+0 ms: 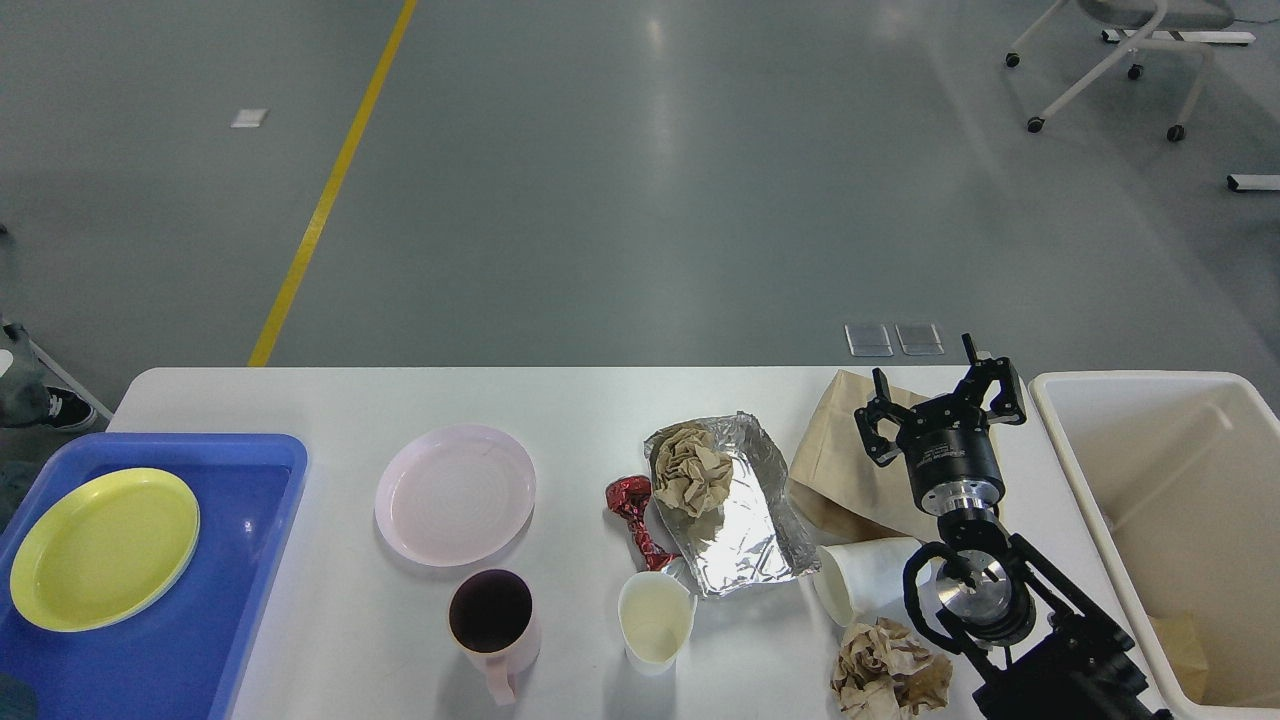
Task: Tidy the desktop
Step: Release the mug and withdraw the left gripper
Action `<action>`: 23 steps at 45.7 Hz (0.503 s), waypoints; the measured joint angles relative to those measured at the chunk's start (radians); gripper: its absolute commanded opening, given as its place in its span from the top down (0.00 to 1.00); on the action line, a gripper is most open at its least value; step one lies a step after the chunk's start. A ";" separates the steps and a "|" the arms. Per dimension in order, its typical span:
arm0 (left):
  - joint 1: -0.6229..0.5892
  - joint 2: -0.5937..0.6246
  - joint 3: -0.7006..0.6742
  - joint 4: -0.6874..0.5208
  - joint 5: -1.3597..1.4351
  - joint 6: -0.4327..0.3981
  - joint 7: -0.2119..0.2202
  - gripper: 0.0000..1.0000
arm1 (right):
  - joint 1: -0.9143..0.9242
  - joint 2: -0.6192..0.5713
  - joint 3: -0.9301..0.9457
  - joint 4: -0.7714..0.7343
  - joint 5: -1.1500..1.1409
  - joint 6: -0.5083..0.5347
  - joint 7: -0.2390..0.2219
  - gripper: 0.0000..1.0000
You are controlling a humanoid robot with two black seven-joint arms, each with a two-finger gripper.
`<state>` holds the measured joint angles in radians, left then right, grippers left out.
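Right claw (940, 405) poised above the right end of the white bench (580, 400), fingers apart and empty.

The bench spreads below and to the left of the claw, which hangs over a brown paper bag (845, 465) beside the cream bin (1150, 460); it does not touch the bag. Near the arm lie a tipped white paper cup (860, 575) and a crumpled brown paper ball (885, 670). The left claw is out of view.

Right arm (1010, 610): black, open-framed links
Wrist: black cylinder, silver metal ring
Fingers (876, 432): black, two, clawed
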<state>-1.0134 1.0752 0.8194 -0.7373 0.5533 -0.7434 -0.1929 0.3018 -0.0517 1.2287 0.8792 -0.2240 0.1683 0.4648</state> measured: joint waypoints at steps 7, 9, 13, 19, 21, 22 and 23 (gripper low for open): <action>0.007 0.000 -0.002 0.044 -0.003 -0.023 -0.016 0.96 | 0.000 0.000 0.000 0.000 0.000 0.000 0.000 0.00; 0.008 -0.002 -0.004 0.051 -0.003 -0.025 -0.016 0.96 | 0.000 0.000 0.000 0.000 0.000 0.000 0.000 0.00; 0.010 -0.008 -0.011 0.075 -0.008 -0.028 -0.017 0.96 | 0.000 0.000 0.000 0.000 0.000 0.000 0.000 0.00; 0.010 -0.014 -0.015 0.106 -0.011 -0.032 -0.020 0.95 | 0.000 0.000 0.000 0.000 0.000 0.000 0.000 0.00; 0.012 -0.016 -0.015 0.111 -0.012 -0.030 -0.020 0.95 | 0.000 0.000 0.000 0.000 0.000 0.000 0.000 0.00; 0.014 -0.017 -0.016 0.113 -0.012 -0.028 -0.021 0.95 | 0.000 0.000 0.000 0.000 0.000 0.000 0.000 0.00; 0.016 -0.017 -0.016 0.114 -0.012 -0.027 -0.021 0.95 | 0.000 0.000 0.000 0.000 0.000 0.000 0.000 0.00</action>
<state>-0.9973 1.0578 0.8030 -0.6235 0.5411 -0.7702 -0.2140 0.3019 -0.0518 1.2287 0.8792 -0.2240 0.1683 0.4648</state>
